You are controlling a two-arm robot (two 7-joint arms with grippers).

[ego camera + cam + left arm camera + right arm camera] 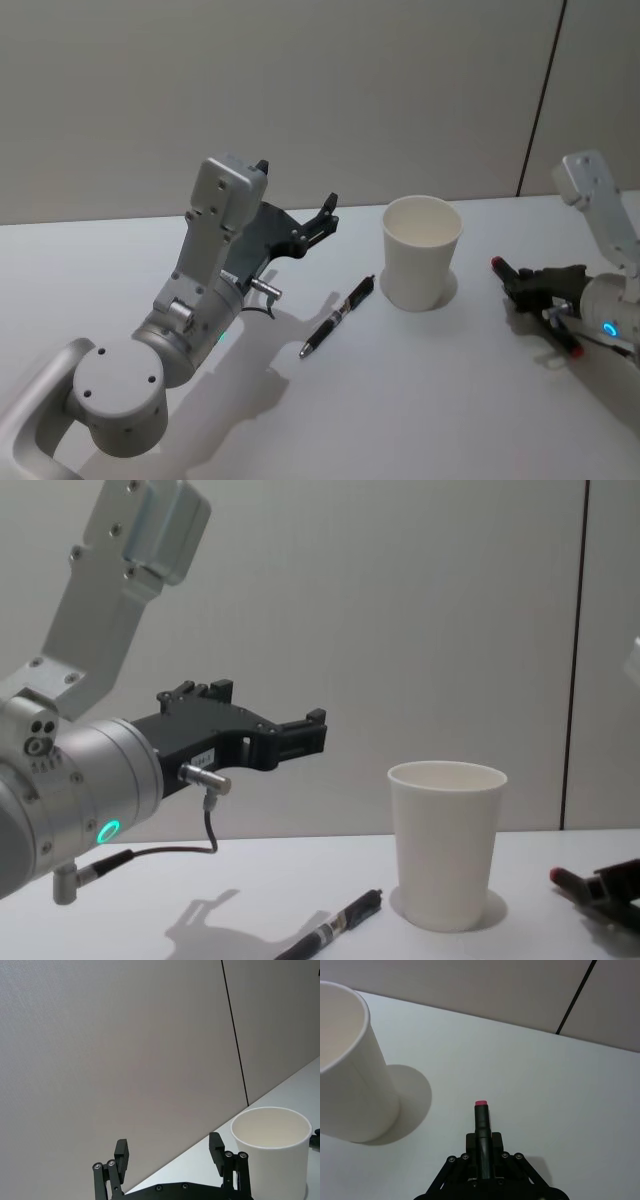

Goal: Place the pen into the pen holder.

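So the pen (338, 318) lies slantwise, far end toward the pen holder (421, 252), nearest our left gripper (328, 213), jaws apart. Right gripper (525, 282) clamps a pink-tipped stick (481, 1122).

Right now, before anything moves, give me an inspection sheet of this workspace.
Surface: white table, plain and matte.
Job's things: pen holder upright, no pen standing in it; black pen lying flat on the table beside it, on its left; red-tipped pen held off to its right.
Clutter: nothing seen.
Grippers: left pincer raised above the table, open and empty; right pincer low by the table, shut on the red-tipped pen.
Cables: dark cable looping under the left wrist.
Surroundings: grey wall panels with a dark vertical seam.
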